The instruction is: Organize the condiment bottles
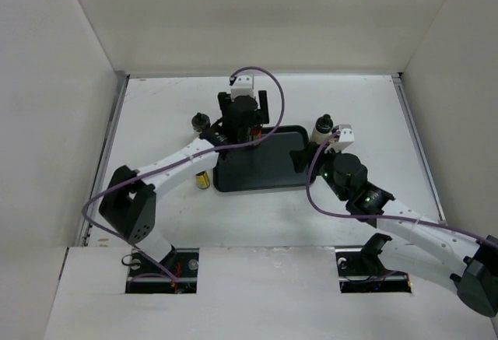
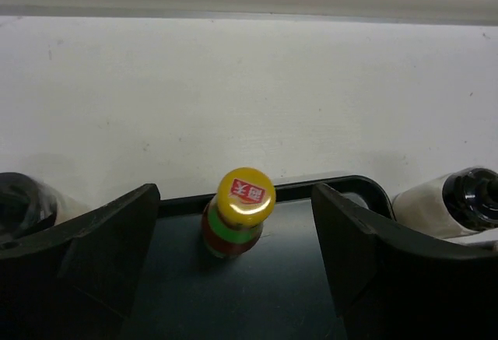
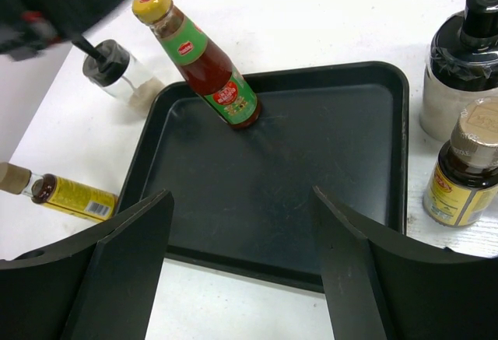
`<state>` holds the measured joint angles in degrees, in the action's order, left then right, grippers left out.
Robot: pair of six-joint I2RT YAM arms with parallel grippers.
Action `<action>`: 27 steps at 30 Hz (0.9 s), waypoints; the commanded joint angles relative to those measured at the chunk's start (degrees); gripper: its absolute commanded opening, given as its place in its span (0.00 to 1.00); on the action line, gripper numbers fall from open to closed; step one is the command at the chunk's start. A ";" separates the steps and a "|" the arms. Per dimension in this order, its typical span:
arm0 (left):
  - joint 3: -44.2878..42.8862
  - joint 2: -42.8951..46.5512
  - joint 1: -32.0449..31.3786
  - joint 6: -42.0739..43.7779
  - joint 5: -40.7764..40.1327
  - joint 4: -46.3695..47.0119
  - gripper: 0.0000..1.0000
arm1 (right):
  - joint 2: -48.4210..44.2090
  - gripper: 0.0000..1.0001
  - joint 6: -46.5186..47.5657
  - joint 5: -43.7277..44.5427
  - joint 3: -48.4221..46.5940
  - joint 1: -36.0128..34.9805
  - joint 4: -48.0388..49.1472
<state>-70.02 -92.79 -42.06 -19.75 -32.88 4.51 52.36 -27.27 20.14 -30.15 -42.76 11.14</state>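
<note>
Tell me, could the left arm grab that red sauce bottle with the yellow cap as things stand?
Probably yes. The left pincer hangs open over the red sauce bottle, which stands upright on the black tray, lined up between the fingers; nothing blocks the way.

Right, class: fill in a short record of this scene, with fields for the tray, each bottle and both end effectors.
tray: black, holds one bottle
red sauce bottle: upright on tray, yellow cap
yellow-labelled bottle: upright on table, left of tray
shaker: upright, left of tray
white jar: upright, right of tray
tan-capped bottle: upright beside white jar
left end effector: open, straddling red sauce bottle, not touching
right end effector: open, above tray, empty
</note>
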 commanded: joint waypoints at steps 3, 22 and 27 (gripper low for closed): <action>6.71 13.76 4.65 -0.99 -3.85 -0.11 0.78 | -0.59 0.77 -0.68 0.43 -0.35 0.36 2.75; 8.14 2.54 18.55 -6.71 0.72 -5.22 0.79 | 2.48 0.95 -0.59 -0.80 -1.14 0.09 3.19; 7.88 0.43 18.38 -6.01 -2.71 -3.90 0.79 | 3.19 0.97 -0.68 -1.60 -1.31 0.09 3.28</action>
<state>-58.76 -92.47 -24.03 -25.93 -32.93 -2.39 55.24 -27.46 19.49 -30.15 -42.76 11.18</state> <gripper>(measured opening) 0.786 0.964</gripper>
